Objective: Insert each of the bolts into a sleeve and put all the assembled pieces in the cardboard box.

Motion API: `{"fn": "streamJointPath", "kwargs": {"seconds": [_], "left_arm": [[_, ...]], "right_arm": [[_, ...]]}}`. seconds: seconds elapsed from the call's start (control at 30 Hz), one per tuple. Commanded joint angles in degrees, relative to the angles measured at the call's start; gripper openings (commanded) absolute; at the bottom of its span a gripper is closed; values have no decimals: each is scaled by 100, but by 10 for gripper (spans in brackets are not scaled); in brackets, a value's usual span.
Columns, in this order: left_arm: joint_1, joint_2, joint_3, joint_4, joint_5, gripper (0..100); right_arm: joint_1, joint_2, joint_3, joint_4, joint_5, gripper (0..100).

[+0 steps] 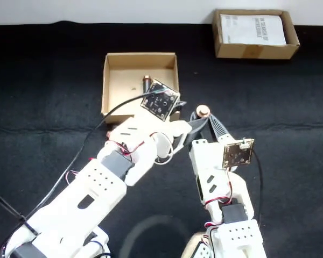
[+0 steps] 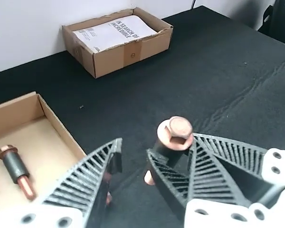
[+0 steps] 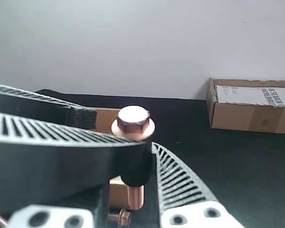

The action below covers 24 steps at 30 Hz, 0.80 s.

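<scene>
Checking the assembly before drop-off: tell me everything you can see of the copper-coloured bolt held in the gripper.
The copper-coloured hex-head bolt has a flanged head and smooth shaft, metal by its look. It sits through a short black sleeve, its shaft end poking out below. It stands roughly upright, head up, clamped at the sleeve between the ribbed black fingertips of the right gripper, beside a corner of the open cardboard box.

Upper right of the high view: white sheet [image 1: 253,28] lying in the small cardboard box [image 1: 257,51], carrying a bold heading in capitals with finer lines beneath. From the left wrist, heading crisp in slanted capitals across two lines. Small round stamp [image 2: 131,55] printed on that box's front wall.
</scene>
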Motion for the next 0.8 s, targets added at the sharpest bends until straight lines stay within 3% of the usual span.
{"fn": "streamJointPath", "kwargs": {"seconds": [0.0,0.2,0.4,0.47,0.6,0.77], "left_arm": [[-382,-585,-22,18,-26,220],[-769,-1807,-31,237,-26,159],[-796,-3292,-31,1301,-35,4],[-831,-3662,-22,1635,-35,11],[-1402,-4251,444,1881,-35,9],[-2686,-5033,1648,1881,-26,9]], "right_arm": [[-4,-75,743,-22,-44,8],[-4,-66,743,-13,-62,8],[-4,-84,743,-13,-62,8],[-4,-92,734,-13,-62,8],[-4,-92,708,-22,-62,8],[-4,-92,312,418,-70,8]]}}
